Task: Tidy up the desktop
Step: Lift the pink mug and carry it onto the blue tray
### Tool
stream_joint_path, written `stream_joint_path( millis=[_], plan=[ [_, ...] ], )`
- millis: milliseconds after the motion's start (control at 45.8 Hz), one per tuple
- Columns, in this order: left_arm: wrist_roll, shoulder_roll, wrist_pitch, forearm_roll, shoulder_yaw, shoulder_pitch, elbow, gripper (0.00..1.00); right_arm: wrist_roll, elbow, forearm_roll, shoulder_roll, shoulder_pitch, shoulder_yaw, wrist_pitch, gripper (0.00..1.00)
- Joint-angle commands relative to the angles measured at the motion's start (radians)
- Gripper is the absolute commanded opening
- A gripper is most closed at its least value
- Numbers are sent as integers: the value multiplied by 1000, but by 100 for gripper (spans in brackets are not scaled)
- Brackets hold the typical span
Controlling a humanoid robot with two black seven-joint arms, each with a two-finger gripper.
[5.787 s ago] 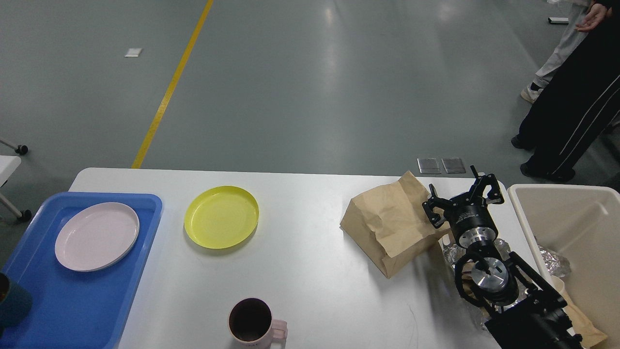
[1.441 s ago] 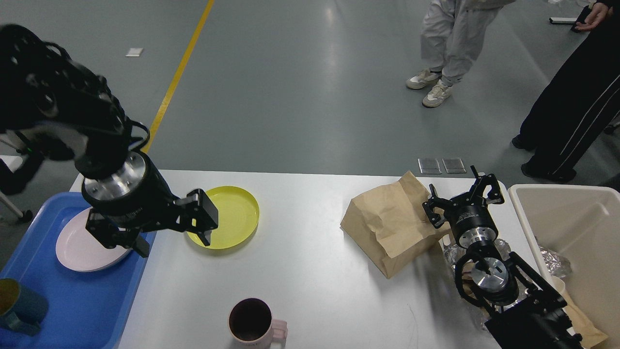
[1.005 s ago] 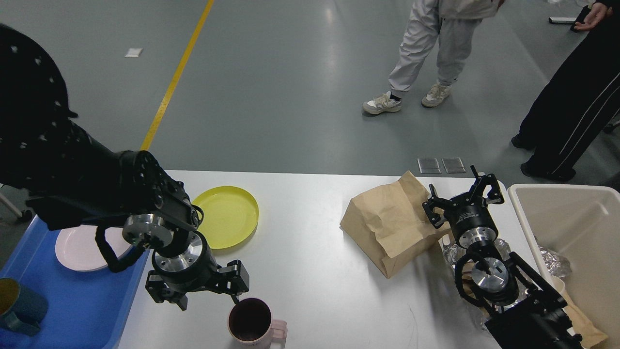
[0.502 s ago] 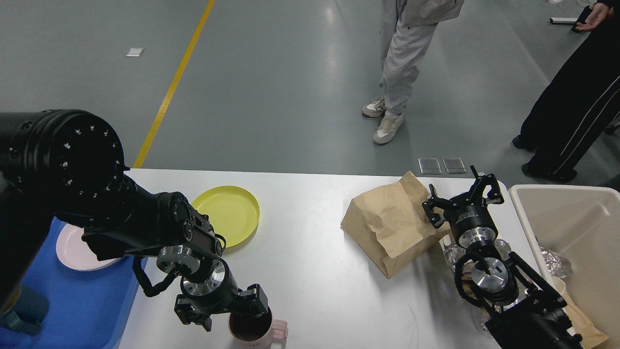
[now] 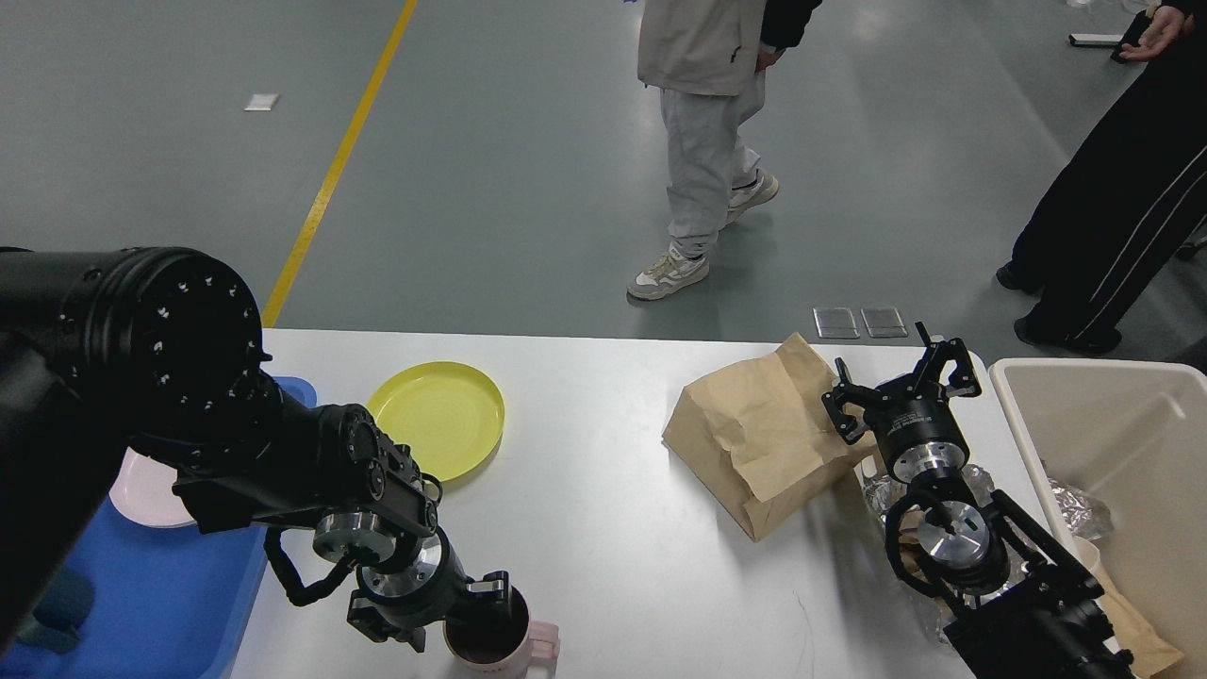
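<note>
1. Your left gripper (image 5: pixel 471 604) sits right at the pink mug (image 5: pixel 495 641), at the worktop's (image 5: pixel 603 528) near edge. One finger (image 5: pixel 492 587) reaches over the mug's far-left rim; the other is outside the mug's left wall, and the gripper has not yet closed on the rim.
2. The mug stands upright, mouth up, handle pointing right, away from this gripper. The blue tray (image 5: pixel 141 604) lies to the left, so the carry would go leftward, clear of the yellow plate (image 5: pixel 436 420) behind.
3. Your right gripper (image 5: pixel 901 387) is open and empty, well apart from the mug, just beside the paper bag (image 5: pixel 754 443) near the bin (image 5: pixel 1122 453). The left arm is plainly the nearer one.
4. Confirm the rim pinch before you lift; a mug held by one edge may tilt.
</note>
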Motion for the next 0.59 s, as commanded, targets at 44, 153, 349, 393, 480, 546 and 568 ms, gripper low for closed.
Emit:
stream_joint_path(
  millis=[44,153,349,393,480,546,568],
  plan=[
    [0,0,-9,1,1,7,0,24,0,0,0,0,0,0,0,100],
    [-1,0,-13,-1,10,4,-2,5,0,0,0,0,0,0,0,100],
    [28,0,-10,-1,12,4,-2,0,0,0,0,0,0,0,0,100],
    [28,0,-12,-1,12,3,-2,0,0,0,0,0,0,0,0,100],
    [29,3,-21,1,14,-2,-3,0,0,0,0,0,0,0,0,100],
    [31,5,-35,1,14,-6,-5,0,0,0,0,0,0,0,0,100],
    [29,6,-41,1,15,-9,-6,0,0,0,0,0,0,0,0,100]
  ],
)
